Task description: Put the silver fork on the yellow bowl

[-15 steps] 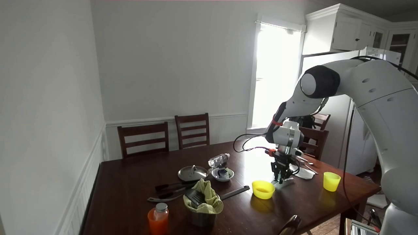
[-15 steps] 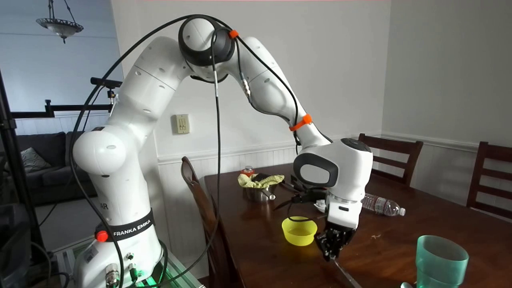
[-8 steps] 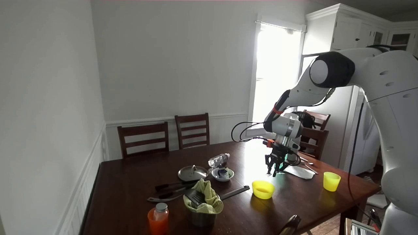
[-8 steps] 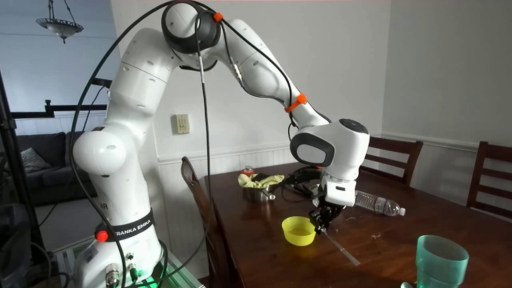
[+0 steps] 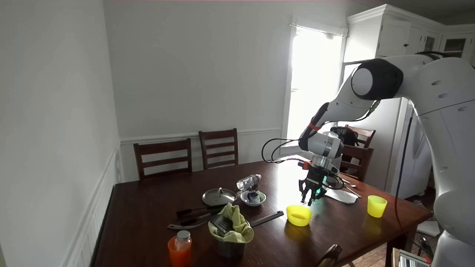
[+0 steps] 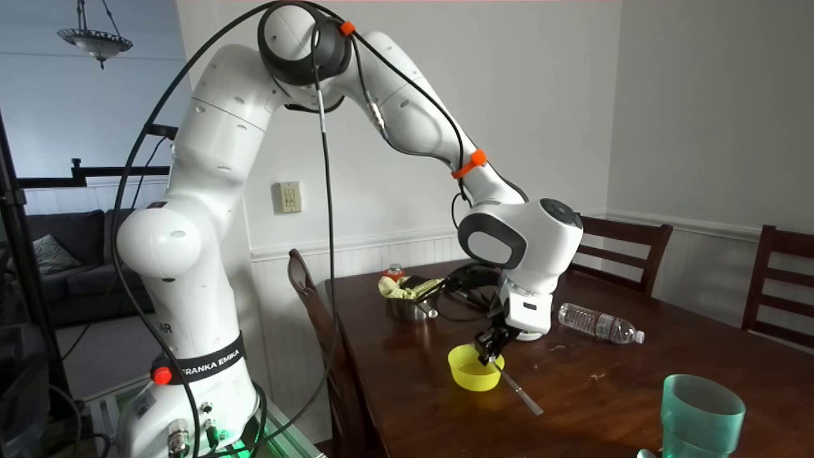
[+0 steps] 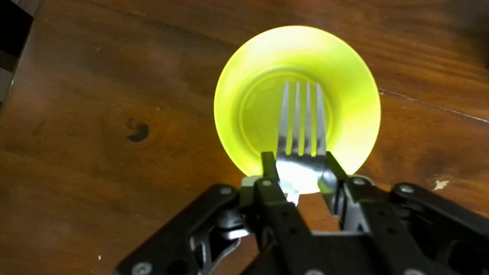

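Observation:
The small yellow bowl (image 7: 248,76) stands upright on the table; it also shows in both exterior views (image 5: 299,219) (image 6: 472,376). My gripper (image 7: 300,159) is shut on the silver fork (image 7: 295,168), with one finger on each side of the fork's head. In the wrist view the tines lie over the inside of the bowl. The fork's handle (image 6: 520,392) slants down and away from the bowl, outside it. The gripper also shows in both exterior views (image 5: 306,202) (image 6: 487,357), at the bowl's rim and above the table. Whether the fork touches the bowl cannot be told.
A taller yellow cup (image 5: 376,206) and a teal cup (image 6: 703,416) stand on the table. A pot with a green cloth (image 5: 232,244), a lid (image 5: 219,197), a small white bowl (image 5: 243,197) and a lying water bottle (image 6: 598,323) are farther off. A chair (image 6: 315,318) stands at the table's edge.
My gripper has risen from near the table with the fork and moved to the bowl. In the last half second it has tilted and brought the tines over the bowl. The bowl has not moved.

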Robot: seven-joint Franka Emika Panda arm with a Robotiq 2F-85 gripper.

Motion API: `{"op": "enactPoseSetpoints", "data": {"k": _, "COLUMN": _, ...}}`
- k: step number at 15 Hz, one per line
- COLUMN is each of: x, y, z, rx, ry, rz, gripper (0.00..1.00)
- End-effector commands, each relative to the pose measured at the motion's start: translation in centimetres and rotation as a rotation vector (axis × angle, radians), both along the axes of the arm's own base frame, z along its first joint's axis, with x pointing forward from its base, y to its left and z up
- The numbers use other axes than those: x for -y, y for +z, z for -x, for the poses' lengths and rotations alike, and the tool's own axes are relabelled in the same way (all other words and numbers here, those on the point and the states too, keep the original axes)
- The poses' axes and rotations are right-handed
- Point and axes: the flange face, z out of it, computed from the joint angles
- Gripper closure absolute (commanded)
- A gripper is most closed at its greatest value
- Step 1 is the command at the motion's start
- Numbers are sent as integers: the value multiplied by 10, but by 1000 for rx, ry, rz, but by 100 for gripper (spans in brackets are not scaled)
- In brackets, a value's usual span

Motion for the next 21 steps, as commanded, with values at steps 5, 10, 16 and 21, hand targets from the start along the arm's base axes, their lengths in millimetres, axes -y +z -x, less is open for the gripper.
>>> {"op": "enactPoseSetpoints", "data": {"k": 5, "x": 0, "y": -16, "z": 9, "rx": 44, "ry": 6, "rz": -97, "gripper": 92}}
{"op": "enactPoseSetpoints", "data": {"k": 10, "x": 0, "y": -25, "z": 11, "rx": 42, "ry": -4, "rz": -111, "gripper": 92}}
{"op": "enactPoseSetpoints", "data": {"k": 16, "x": 0, "y": -25, "z": 9, "rx": 51, "ry": -28, "rz": -120, "gripper": 92}}
{"op": "enactPoseSetpoints", "data": {"k": 21, "x": 0, "y": -26, "z": 9, "rx": 52, "ry": -43, "rz": -122, "gripper": 85}}
